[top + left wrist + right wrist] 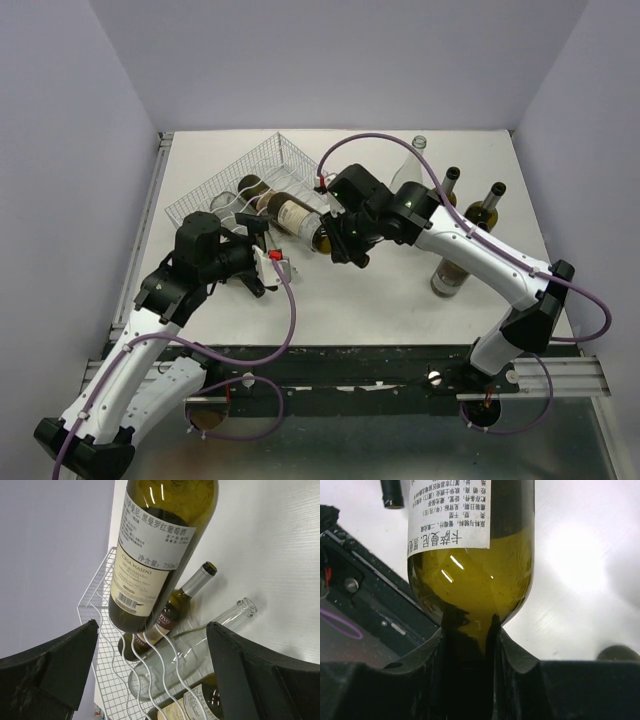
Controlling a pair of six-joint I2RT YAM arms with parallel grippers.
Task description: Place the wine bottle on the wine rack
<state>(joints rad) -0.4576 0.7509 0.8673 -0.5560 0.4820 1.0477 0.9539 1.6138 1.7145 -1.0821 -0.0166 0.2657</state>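
The white wire wine rack (pixel 250 170) sits at the back left of the table, with several bottles lying in it. My right gripper (pixel 328 240) is shut on the neck of a green wine bottle (pixel 292 212) with a cream label. The bottle lies nearly flat, its base over the rack's near edge. In the right wrist view the neck runs between the fingers (pixel 520 660) below the bottle's shoulder (pixel 475 580). My left gripper (pixel 262 260) stands open just in front of the rack with nothing in it. In its wrist view the held bottle (pixel 160 545) is above the rack wires (pixel 100 605).
In the rack lie a clear bottle (pixel 200 640), a dark bottle with a silver cap (pixel 175 610) and a labelled one (pixel 195 705). Several bottles stand at the right: a clear one (pixel 420 150) and two dark ones (pixel 450 185) (pixel 490 205), one (pixel 447 275) partly under the right arm.
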